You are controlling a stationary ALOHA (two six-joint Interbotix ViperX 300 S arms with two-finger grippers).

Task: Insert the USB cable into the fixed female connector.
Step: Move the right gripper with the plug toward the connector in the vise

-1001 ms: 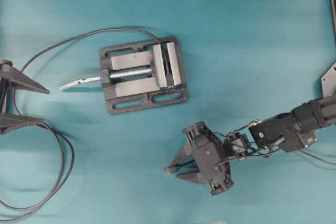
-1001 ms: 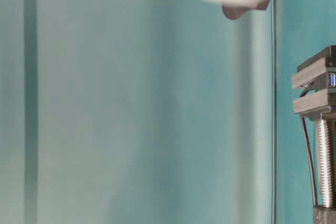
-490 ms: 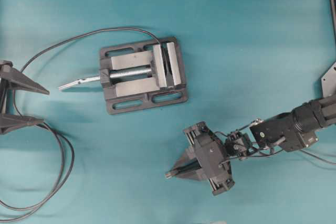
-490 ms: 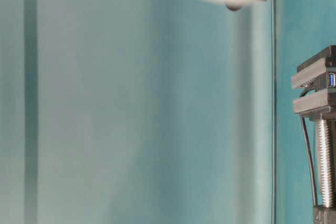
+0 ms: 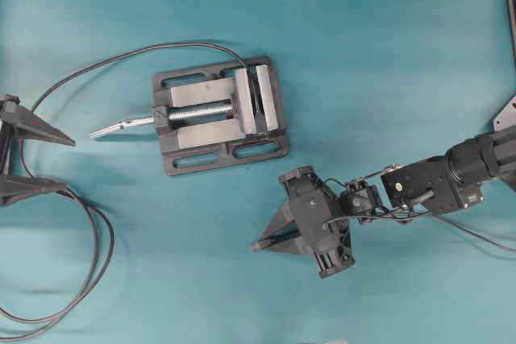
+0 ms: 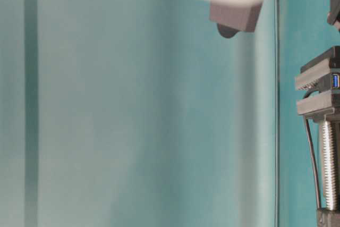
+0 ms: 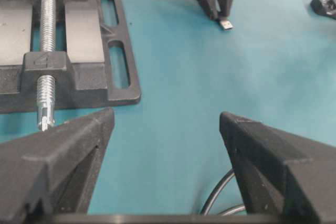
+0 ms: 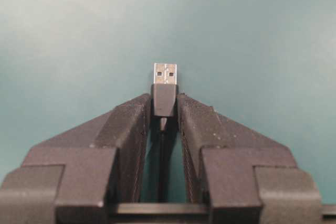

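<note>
A dark grey metal vise [image 5: 219, 115] sits on a teal table [image 5: 387, 54] and serves as the landmark here. Clamped between its silver jaws is the fixed female connector [image 6: 335, 81], a tiny black socket with a blue insert, seen clearly only in the table-level view. Its thin black cord [image 5: 121, 58] arcs away from the vise toward the left arm's side. The vise holds nothing else.

Below and to the right of the vise, well apart from it, the right gripper [image 8: 164, 103] is clenched on the USB cable [image 8: 165, 98]. Its two fingers pinch the black plastic plug housing, and the silver metal tip juts forward, bare and level. The cable's cord runs back between the fingers.

The left gripper [image 7: 165, 124] hangs released and empty, just left of the vise's screw handle [image 5: 121, 126]. A looped double-stranded black cord [image 5: 85, 271] lies below it.

The plug looks light and rigid, while its cord is limp and gives no support. The housing is likely the only sound place to grip, and the smooth plastic could slip or twist under insertion force.
</note>
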